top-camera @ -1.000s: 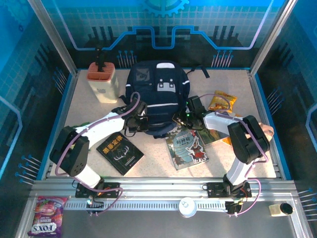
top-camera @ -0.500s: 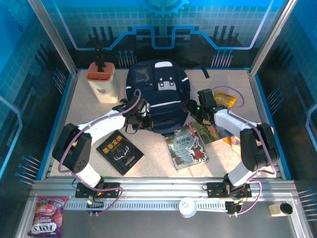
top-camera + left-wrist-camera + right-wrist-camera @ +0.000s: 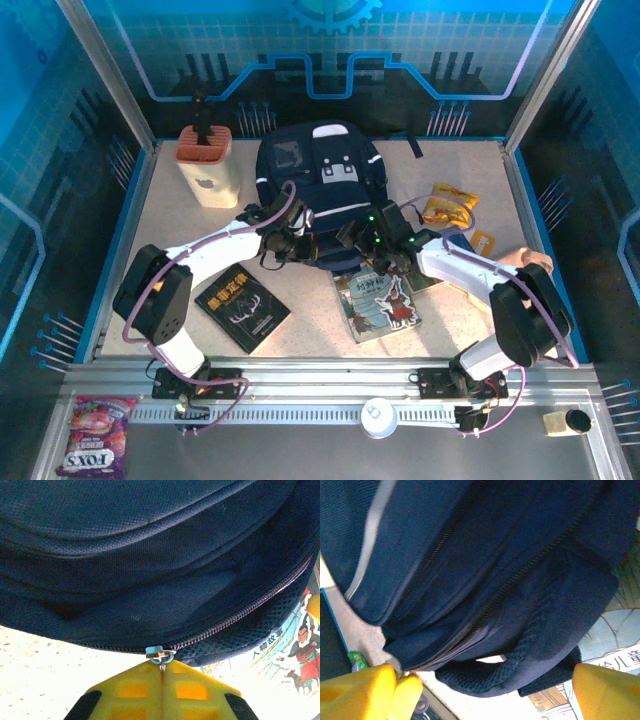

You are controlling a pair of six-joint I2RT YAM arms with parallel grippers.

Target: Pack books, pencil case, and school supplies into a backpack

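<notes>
Bench (image 3: 470, 170) first: pale and speckled, with everything crowded toward the middle of the top view. Navy backpack (image 3: 318, 185) lies flat at upper centre with its lower edge facing the arms. Its main zip looks only partly run, and a dark slit gapes in the left wrist view. Below it lie the books. A black one (image 3: 243, 308) sits at lower left, apart from the bag. A cartoon-cover one (image 3: 380, 300) sits at lower centre, its top edge touching the bag's rim or tucked under it; I can't tell which. Neither is inside yet.

Left pincer (image 3: 161, 669) is pressed together on the small metal zipper pull (image 3: 161, 656). Right pincer (image 3: 358, 238) hovers spread apart at the bag's lower edge, gripping nothing.

To my eye that's the weak spot. With nothing pinning the bag, a tug on the pull would likely drag the whole soft thing across the bench instead of running the slider. It could shove the cartoon-cover book along too. The pull is tiny and held at the very fingertips, so any sideways strain could pop it free.
</notes>
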